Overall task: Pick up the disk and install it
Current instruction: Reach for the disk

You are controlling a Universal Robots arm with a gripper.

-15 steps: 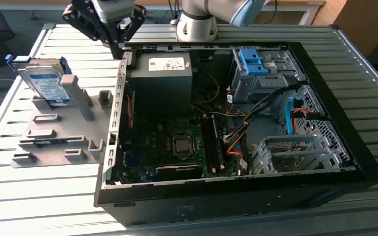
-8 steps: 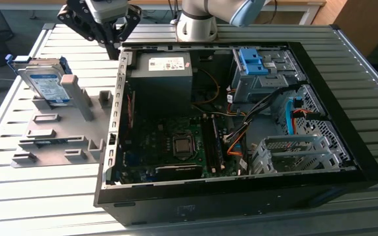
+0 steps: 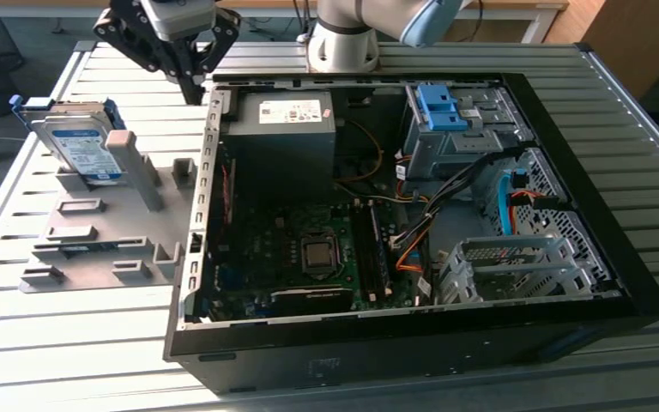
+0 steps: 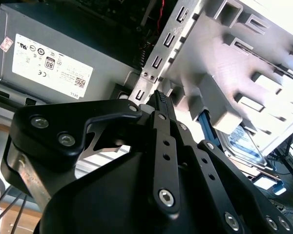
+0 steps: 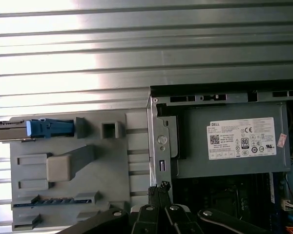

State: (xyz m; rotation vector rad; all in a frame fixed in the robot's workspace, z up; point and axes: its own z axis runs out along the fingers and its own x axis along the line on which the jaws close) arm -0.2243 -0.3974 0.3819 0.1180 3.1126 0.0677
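Ribbed silver metal table (image 3: 66,360) is showing lengthwise stripes, with glare whitening its slats. Flat rectangular silver hard disk (image 3: 82,148), by the table's far edge on the exterior view's left, is wearing a blue-and-white label and blue plastic edging. Moulded plastic holder tray (image 3: 100,249) is reading uniform light grey. Open black metal computer case (image 3: 421,365) is showing a grey box-shaped power supply (image 3: 278,150) with a white printed sticker (image 3: 289,111), a dark greenish circuit board (image 3: 289,257), orange wires (image 3: 414,232) and a bright blue plastic clip (image 3: 442,107). Black angular metal gripper (image 3: 193,86) is hanging off a white-and-pale-blue robot arm (image 3: 347,39).
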